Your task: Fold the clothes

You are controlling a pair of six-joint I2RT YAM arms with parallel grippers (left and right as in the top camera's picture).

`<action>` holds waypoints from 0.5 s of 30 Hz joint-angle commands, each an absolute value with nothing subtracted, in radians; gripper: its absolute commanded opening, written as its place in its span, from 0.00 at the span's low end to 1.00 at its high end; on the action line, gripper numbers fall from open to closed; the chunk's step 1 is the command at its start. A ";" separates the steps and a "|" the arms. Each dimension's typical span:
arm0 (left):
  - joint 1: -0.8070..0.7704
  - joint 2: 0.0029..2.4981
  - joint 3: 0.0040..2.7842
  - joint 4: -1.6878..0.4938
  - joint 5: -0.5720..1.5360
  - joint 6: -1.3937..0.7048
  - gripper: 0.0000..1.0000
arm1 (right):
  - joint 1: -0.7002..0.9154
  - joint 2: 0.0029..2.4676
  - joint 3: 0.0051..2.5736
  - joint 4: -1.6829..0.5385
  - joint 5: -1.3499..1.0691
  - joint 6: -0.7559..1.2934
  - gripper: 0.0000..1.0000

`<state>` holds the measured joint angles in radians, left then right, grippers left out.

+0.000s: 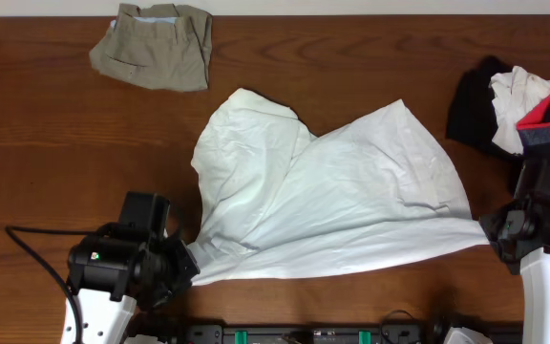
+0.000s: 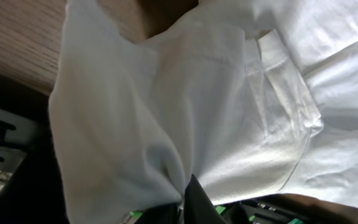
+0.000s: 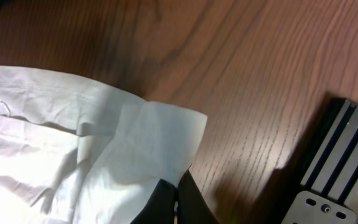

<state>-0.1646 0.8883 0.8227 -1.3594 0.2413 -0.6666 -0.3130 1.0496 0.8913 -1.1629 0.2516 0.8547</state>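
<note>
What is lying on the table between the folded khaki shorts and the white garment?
Nothing. In the overhead view, only bare wood of the table shows between the khaki shorts and the white garment, which lie apart.

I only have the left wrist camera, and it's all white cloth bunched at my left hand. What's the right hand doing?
Observer: The right hand is shut on another corner of the same white garment, so the near edge is stretched between both arms.
Operator: Is any other clothing out there?
Observer: Folded khaki shorts lie at the table's far left, well apart from the garment.
Operator: Anything on the right?
Observer: A heap of black, white and red clothes sits at the far right, just beyond the right arm.
</note>
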 commanded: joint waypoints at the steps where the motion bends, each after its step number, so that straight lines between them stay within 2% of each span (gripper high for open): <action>1: -0.163 0.884 0.863 -1.379 0.213 -0.620 0.06 | -0.323 1.045 0.913 -1.164 0.304 0.855 0.01; 4: -0.163 0.887 0.868 -1.374 0.137 -0.617 0.06 | -0.323 1.046 0.912 -1.162 0.303 0.856 0.02; 9: -0.163 0.894 0.868 -1.341 0.146 -0.617 0.06 | -0.322 1.050 0.912 -1.159 0.279 0.856 0.02; 15: -0.163 0.907 0.868 -1.169 0.146 -0.617 0.06 | -0.322 1.089 0.900 -1.122 0.257 0.856 0.02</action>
